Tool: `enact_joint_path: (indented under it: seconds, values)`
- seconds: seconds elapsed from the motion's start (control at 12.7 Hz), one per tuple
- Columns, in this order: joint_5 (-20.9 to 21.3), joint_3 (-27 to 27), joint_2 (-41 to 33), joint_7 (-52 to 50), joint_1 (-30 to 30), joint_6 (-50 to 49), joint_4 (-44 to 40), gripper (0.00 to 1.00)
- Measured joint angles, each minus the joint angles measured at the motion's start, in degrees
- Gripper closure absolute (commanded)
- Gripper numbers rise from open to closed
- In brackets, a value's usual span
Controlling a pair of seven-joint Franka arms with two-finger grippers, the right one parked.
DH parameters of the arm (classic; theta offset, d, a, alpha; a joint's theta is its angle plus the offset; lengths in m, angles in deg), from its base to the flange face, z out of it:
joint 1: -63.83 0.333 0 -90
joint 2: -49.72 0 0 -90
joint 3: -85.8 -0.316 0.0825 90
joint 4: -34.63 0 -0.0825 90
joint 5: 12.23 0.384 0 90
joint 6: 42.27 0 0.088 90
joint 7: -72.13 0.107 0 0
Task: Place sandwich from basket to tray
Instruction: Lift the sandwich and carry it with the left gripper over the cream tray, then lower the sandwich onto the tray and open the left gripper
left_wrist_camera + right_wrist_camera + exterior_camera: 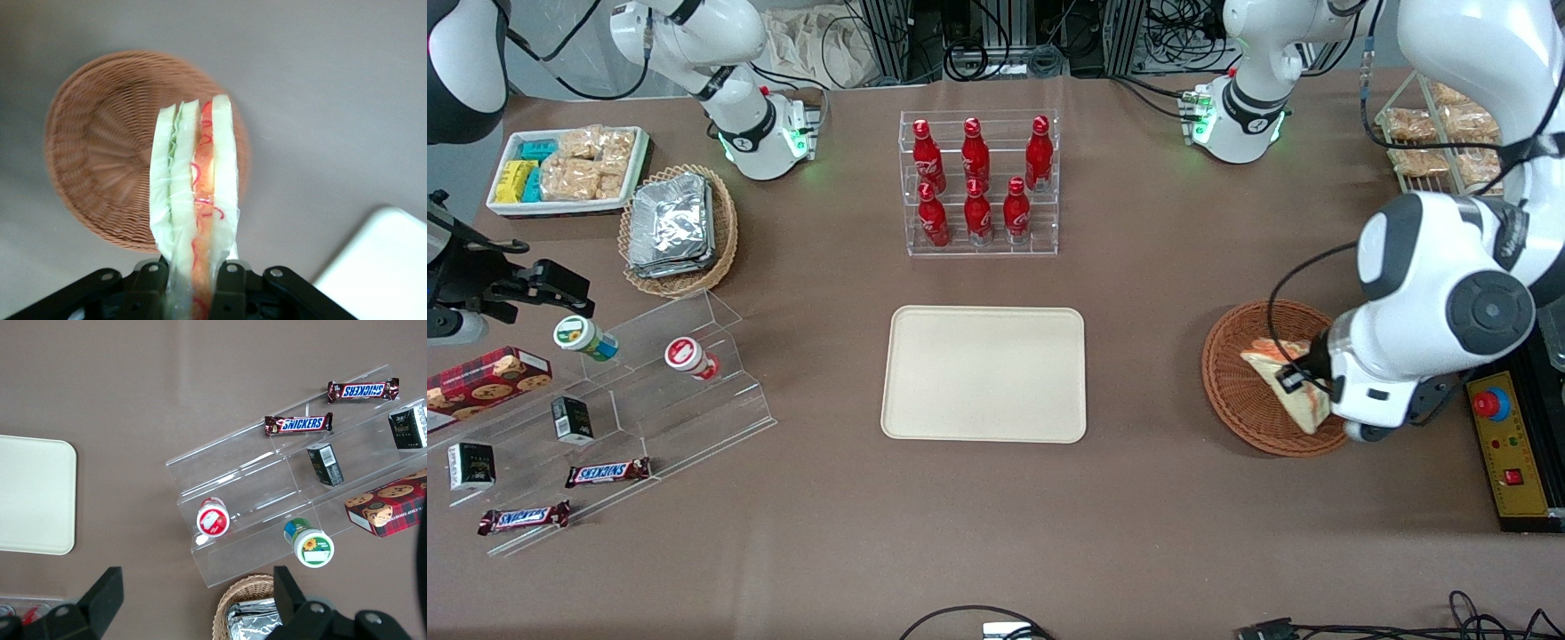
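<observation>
Sandwich lifted above the basket, tray not yet reached.

The tray point(983, 373) lies bare at mid-table, well apart from the basket point(1232, 391). The sandwich point(193, 193) is pinched by its narrow end in the gripper point(193, 277), hanging clear above the basket so it can be carried across.

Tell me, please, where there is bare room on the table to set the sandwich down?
The gripper holds the sandwich above the basket. The tray is bare all over. Bare cloth lies between tray and basket, and between the tray and the bottle rack. It is crowded at the parked arm's end, around the clear stepped stand.
</observation>
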Motion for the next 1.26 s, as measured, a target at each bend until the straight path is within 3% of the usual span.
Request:
enact_joint_path:
  seconds: [0.24,0.47,0.79,1.03,1.11,1.18,1.26]
  values:
    - [-0.13,0.64,1.25,3.35,-8.42,-0.22,-3.91,1.0]
    - [-0.13,0.88,7.89,3.69,-16.2,2.28,-6.18,1.0]
    - [-0.13,0.87,17.77,3.2,-21.93,12.88,-7.74,1.0]
    - [-0.08,0.84,21.55,2.04,-24.76,14.34,-8.06,0.96]
    - [-0.07,0.83,22.51,1.98,-25.13,14.45,-8.08,0.77]
    - [-0.07,0.83,23.2,1.98,-25.23,14.49,-8.09,0.49]
    - [-0.07,0.77,23.64,1.98,-25.22,14.5,-8.09,0.29]
